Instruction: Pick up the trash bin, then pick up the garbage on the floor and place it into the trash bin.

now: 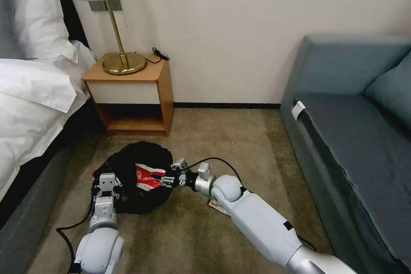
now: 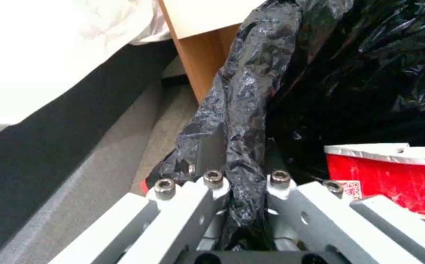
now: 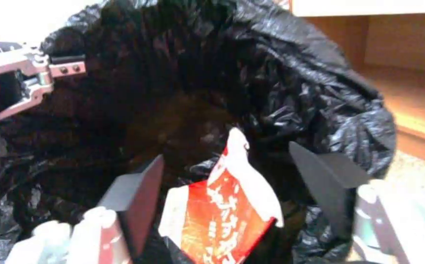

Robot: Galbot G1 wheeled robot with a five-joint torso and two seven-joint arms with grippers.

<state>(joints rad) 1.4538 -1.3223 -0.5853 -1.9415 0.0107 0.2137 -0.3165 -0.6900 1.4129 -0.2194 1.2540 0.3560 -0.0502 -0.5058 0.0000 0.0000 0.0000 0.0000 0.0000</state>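
Over the mouth of the trash bin (image 1: 137, 175), the right gripper (image 1: 169, 178) hangs with its dark fingers (image 3: 139, 194) spread wide, and the crushed red-and-white packet sits loose between them, apparently let go into the crinkly black liner. On the bin's near left rim, the left gripper (image 2: 241, 176) is pinched on a bunched fold of that glossy plastic. By my read the bin is in hand and the packet is in. A shiny yellowish snack wrapper (image 1: 217, 207) lies flat on the carpet (image 1: 239, 137) under the right forearm, yet to collect.
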